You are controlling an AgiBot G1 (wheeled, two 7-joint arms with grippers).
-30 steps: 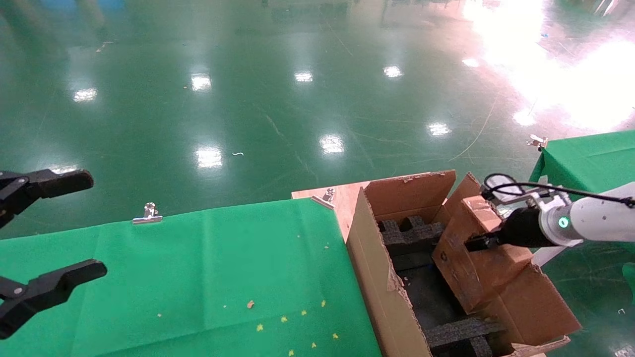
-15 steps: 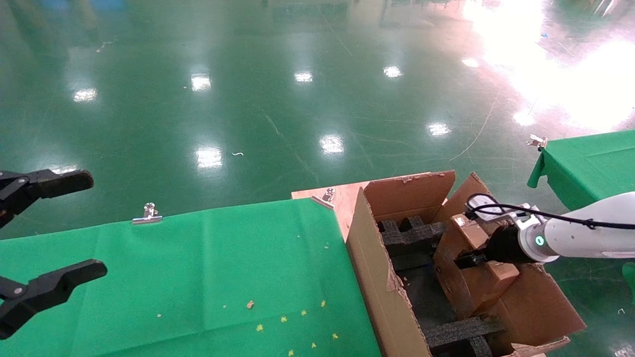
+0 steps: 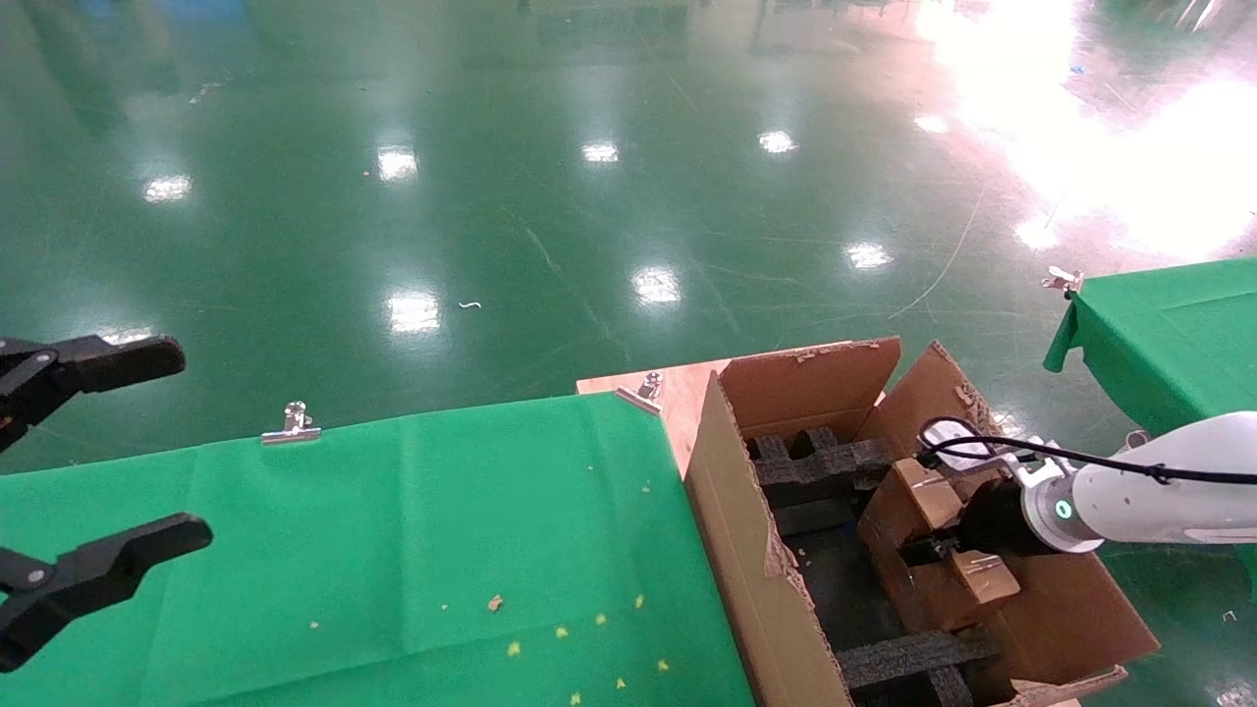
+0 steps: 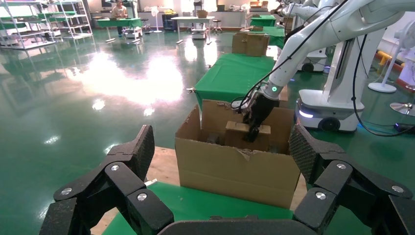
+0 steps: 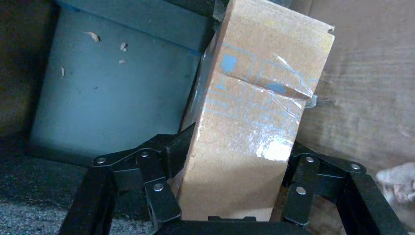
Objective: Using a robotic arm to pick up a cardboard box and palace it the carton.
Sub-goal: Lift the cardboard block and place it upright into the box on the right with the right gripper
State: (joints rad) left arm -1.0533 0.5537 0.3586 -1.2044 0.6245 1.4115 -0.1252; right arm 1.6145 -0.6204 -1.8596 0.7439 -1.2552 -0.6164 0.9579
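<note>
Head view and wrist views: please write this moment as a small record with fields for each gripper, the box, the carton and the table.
right gripper: shut on the cardboard box, inside the carton
cardboard box: tilted, partly below the carton's rim, beside black foam inserts
carton: open, flaps up, at the right end of the table
left gripper: open, holding nothing, above the table's left side
table: green cloth, small scraps on it

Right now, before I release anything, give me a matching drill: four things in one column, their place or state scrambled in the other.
Things
1. right end effector
2. left end effector
3. cardboard box
4. carton

Place or state
A. flaps open, black foam inside
B. open, beside the green cloth's left edge, holding nothing
C. shut on the cardboard box
D. tilted, partly inside the carton

Pairs: 1-C, 2-B, 3-D, 4-A
</note>
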